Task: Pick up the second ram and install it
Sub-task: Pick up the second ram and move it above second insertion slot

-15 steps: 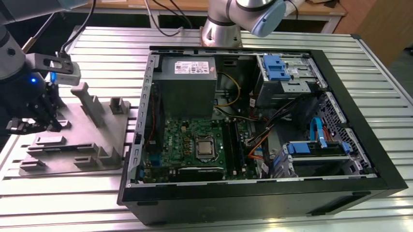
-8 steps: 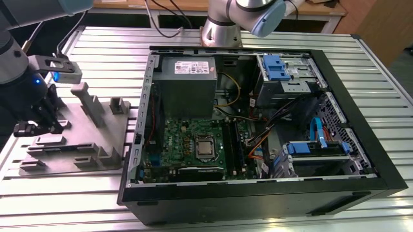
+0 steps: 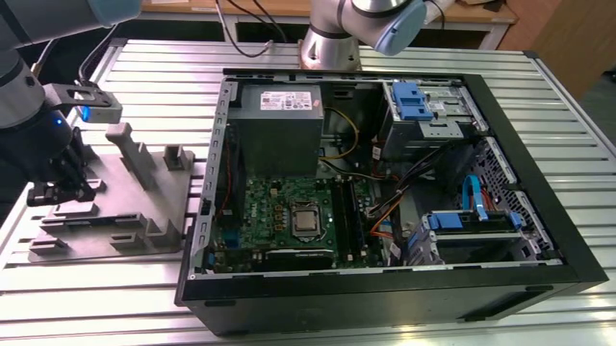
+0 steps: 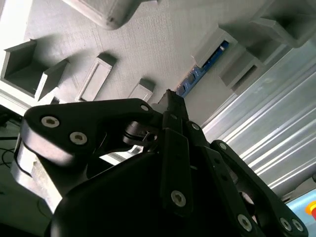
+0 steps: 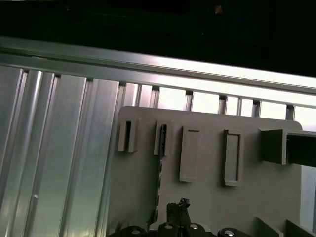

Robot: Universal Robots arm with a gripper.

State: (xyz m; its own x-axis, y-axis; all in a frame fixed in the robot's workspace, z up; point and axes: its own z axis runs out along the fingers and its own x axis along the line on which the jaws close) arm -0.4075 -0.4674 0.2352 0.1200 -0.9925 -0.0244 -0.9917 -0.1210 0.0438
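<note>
A robot arm's gripper [image 3: 60, 189] hangs low over the grey fixture plate [image 3: 144, 189] at the exterior view's left, on a ribbed aluminium table [image 3: 385, 54]. The gripper is closed.

The second ram [image 4: 203, 68] shows in the second wrist view as a narrow blue strip. It seems to stand on its long edge between raised grey blocks of the plate, with the gripper's tip just beside its near end. Nothing shows it lifted yet.

By its looks the stick is light and stiff, a thin board that would not sag in a grasp but could crack or chip if twisted. Its flat faces are probably smooth enough to slip under a weak pinch. The safest hold is likely across those two faces near the middle of the upper edge (away from the contact edge that must enter a socket), so that it hangs square and does not tilt.

The plate is matte moulded plastic, crowded with slots, ribs and posts, and the blocks flanking the stick leave little room on either side. The grooved table beneath is bare metal. The open computer case [image 3: 539, 238] lies right beside the plate, toward the exterior view's right, with its green motherboard [image 3: 265, 205] exposed among cables and drive bays.
</note>
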